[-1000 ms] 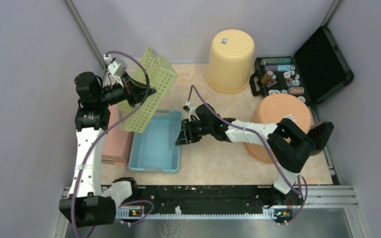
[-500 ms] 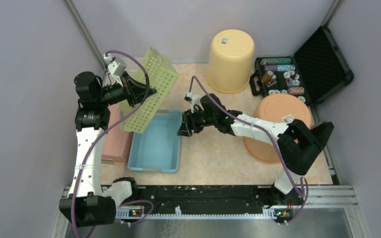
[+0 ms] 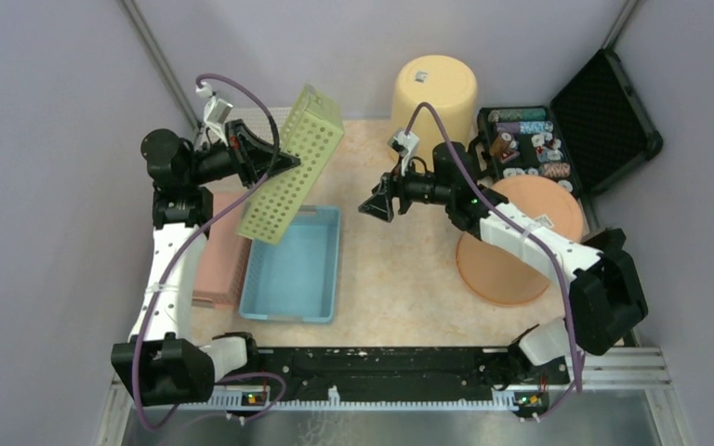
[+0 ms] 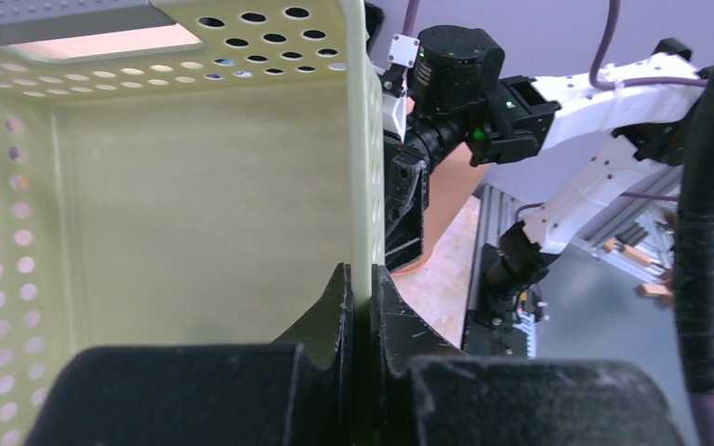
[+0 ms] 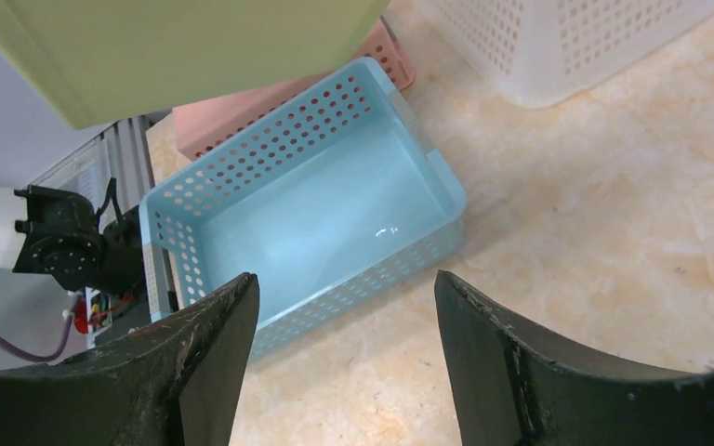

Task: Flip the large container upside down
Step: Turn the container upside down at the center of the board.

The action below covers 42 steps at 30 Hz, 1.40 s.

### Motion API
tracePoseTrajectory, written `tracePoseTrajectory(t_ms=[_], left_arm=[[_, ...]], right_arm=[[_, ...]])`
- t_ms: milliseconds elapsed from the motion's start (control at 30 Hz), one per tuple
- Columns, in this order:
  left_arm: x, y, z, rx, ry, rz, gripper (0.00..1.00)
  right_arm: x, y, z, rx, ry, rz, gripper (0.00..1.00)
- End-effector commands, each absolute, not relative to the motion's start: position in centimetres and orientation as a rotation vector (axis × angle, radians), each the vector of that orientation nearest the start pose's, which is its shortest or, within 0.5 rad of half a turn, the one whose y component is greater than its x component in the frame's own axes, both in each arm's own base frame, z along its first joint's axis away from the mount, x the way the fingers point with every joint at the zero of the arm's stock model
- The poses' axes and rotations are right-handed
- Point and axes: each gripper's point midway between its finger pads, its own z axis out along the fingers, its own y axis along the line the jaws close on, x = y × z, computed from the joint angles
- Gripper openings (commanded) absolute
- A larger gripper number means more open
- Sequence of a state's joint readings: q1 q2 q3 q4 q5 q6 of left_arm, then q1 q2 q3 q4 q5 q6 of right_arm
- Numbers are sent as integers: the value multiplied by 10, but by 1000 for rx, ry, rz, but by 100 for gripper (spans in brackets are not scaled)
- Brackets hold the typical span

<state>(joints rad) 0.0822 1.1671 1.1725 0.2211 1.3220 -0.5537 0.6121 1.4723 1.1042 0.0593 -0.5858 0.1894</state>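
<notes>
Pale green and perforated, the large container (image 3: 296, 165) hangs in the air over the far left of the table (image 3: 400, 279), tilted steeply with its open side facing left toward the arm. The left gripper (image 4: 361, 288) is clamped on one side wall of it, a finger on the inside and a finger on the outside. Below its near end a blue basket (image 3: 297, 265) sits upright on the table, with a pink basket (image 3: 218, 269) just beside it on the left. The right gripper (image 5: 344, 283) hovers mid-table to the right of the large container, apart from it, with jaws spread wide and nothing between them. Farther right stand a yellow bucket (image 3: 432, 102), an orange bucket (image 3: 516, 242) and an open black case (image 3: 604, 102).
</notes>
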Motion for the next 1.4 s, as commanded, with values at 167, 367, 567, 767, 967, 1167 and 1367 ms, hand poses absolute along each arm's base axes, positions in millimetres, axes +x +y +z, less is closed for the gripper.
tracePoseTrajectory(t_ms=[167,367,567,767,967,1167,1367], left_arm=[[269,-170,429,711,1399,-1355,0],[279,-187,435,602,1412,-1478,0],[308,-206,423,415,1485,-1616,0],[326,-232,412,314,1498,-1714,0],[340,-253,407,241,1517,-1793,0],[363,-261,380,56,1591,-1860,0],[372,-275,350,-38,1645,-1921,0]], right_arm=[[320,297,290,-802,1592,1057,70],[334,265,315,-757,1545,966,70],[326,245,339,-852,1443,773,72],[312,231,347,-896,1385,672,74],[307,227,339,-912,1368,637,75],[308,226,333,-911,1365,629,75],[310,227,324,-912,1372,630,75]])
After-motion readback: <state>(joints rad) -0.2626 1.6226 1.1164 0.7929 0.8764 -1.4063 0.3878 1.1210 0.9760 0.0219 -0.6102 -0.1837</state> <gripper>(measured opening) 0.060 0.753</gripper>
